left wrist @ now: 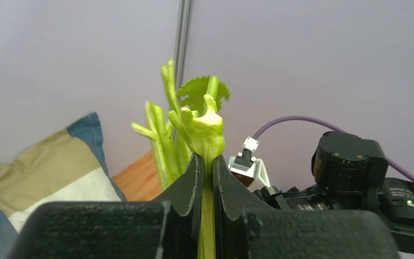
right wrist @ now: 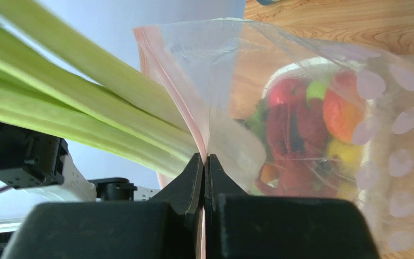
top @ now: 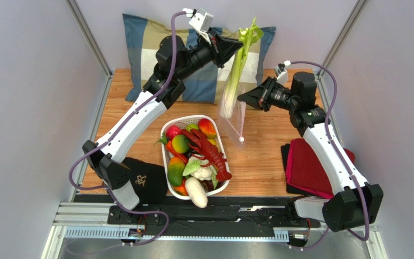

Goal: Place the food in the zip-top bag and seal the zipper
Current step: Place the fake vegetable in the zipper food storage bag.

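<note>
My left gripper (top: 238,47) is shut on a long green-and-white stalk (top: 238,69) and holds it upright in the air at the back; in the left wrist view (left wrist: 207,162) its leafy top (left wrist: 201,121) rises between the closed jaws. The stalk's white lower end sits inside the clear zip-top bag (top: 232,116), which hangs below. My right gripper (top: 241,97) is shut on the bag's mouth; in the right wrist view (right wrist: 205,157) the jaws pinch the pinkish zipper strip (right wrist: 163,73), with the stalk (right wrist: 74,102) passing into the bag (right wrist: 322,108).
A white slotted basket (top: 222,143) in front of the bag holds toy fruit, a red lobster (top: 208,151) and a cauliflower. A plaid pillow (top: 139,48) lies at the back. A red cloth (top: 309,172) lies at right, a black cloth (top: 144,181) at left.
</note>
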Motion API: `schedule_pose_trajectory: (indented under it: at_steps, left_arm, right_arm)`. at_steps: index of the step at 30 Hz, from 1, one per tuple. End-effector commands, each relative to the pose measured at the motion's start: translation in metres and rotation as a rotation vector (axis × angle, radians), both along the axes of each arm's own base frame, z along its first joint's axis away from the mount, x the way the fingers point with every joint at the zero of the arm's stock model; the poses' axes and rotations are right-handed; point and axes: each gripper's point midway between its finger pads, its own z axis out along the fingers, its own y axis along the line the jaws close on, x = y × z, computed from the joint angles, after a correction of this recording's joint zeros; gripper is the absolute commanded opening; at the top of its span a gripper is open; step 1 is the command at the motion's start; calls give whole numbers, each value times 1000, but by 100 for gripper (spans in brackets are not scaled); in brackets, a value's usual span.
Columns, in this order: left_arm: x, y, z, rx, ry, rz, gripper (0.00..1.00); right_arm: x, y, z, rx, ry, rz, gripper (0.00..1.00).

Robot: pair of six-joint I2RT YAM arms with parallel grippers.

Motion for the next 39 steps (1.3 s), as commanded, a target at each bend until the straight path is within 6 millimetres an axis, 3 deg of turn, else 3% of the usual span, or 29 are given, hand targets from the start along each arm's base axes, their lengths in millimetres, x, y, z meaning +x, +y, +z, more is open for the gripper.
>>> schedule_pose_trajectory:
  at_steps: [1,9,11,18,22,26,29,34,36,39]
  left_arm:
    - [-25,21,55,-59,-239,90,0]
    - [-60,2,-4,51,-162,-67,0]
    - [-67,0,-10,50,-121,-92,0]
    - [-66,-2,-44,75,137,-108,0]
    - [-77,-5,-49,76,250,-162,0]
    - [-68,-5,-71,154,398,-109,0]
    - [-65,-7,-89,203,488,-110,0]
    - [-61,-10,-107,273,605,-105,0]
    - [-60,-14,-116,304,650,-113,7]
    - [-61,-20,-124,333,691,-144,33]
  right_arm:
    - [2,5,14,122,66,13,0]
    - [16,2,34,179,54,-6,0]
    - [19,-1,38,188,48,-14,0]
    - [21,-3,58,179,-50,-10,0]
    - [20,-7,70,125,-150,-26,0]
    - [14,-13,79,61,-245,-44,0]
    - [12,-17,78,-7,-299,-61,0]
    - [-4,-37,56,-216,-347,-121,0]
    - [-16,-43,48,-252,-339,-132,0]
    - [-25,-48,38,-284,-333,-137,0]
